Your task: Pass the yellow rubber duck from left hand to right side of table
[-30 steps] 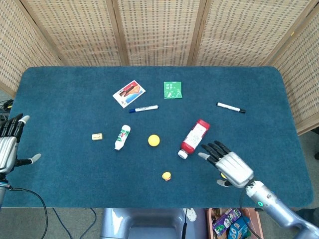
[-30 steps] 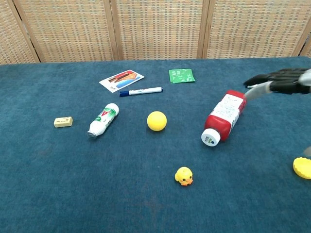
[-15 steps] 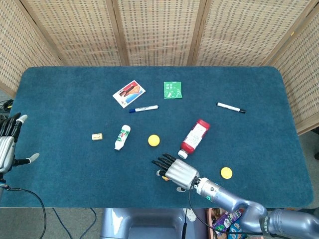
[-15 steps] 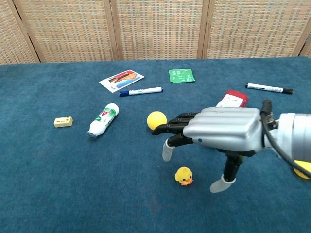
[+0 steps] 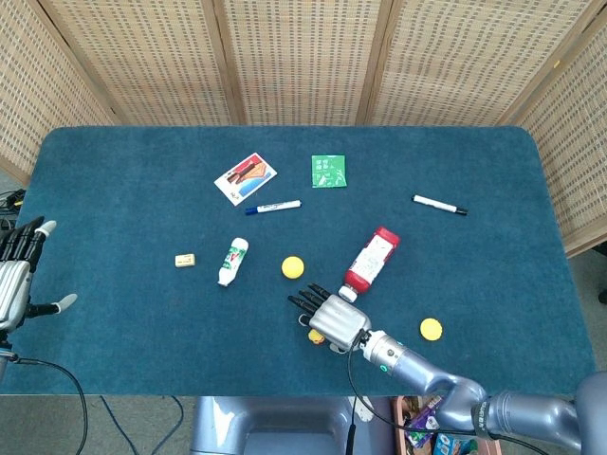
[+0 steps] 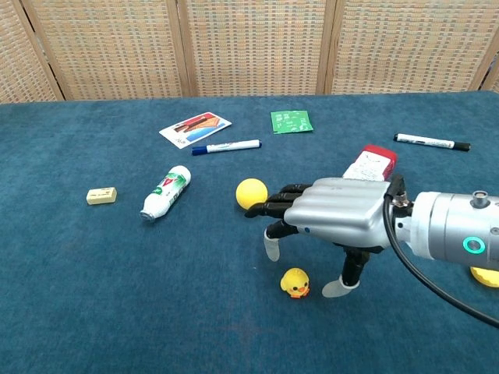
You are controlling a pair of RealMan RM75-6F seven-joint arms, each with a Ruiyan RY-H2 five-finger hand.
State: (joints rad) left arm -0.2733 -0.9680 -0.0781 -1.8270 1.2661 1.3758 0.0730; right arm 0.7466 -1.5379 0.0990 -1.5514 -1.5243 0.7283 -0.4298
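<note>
The yellow rubber duck (image 6: pixel 295 283) stands on the blue cloth near the front edge, mostly hidden under the hand in the head view. My right hand (image 6: pixel 331 220) (image 5: pixel 328 319) hovers just above and behind the duck, palm down, fingers spread, holding nothing. The thumb tip (image 6: pixel 337 289) comes down to the cloth right of the duck. My left hand (image 5: pixel 17 273) stays at the far left table edge, fingers apart and empty; the chest view does not show it.
A white-capped red bottle (image 5: pixel 371 262) lies behind the right hand, a yellow ball (image 6: pixel 251 193) to its left. A yellow disc (image 5: pixel 431 329), a white tube (image 6: pixel 164 192), an eraser (image 6: pixel 101 195), two markers (image 6: pixel 226 146) (image 6: pixel 430 142), a card (image 6: pixel 196 128) and a green packet (image 6: pixel 291 121) lie around.
The right hand swept from the right side leftward to above the duck, then settled slightly lower and closer over it. The left hand barely moved.
</note>
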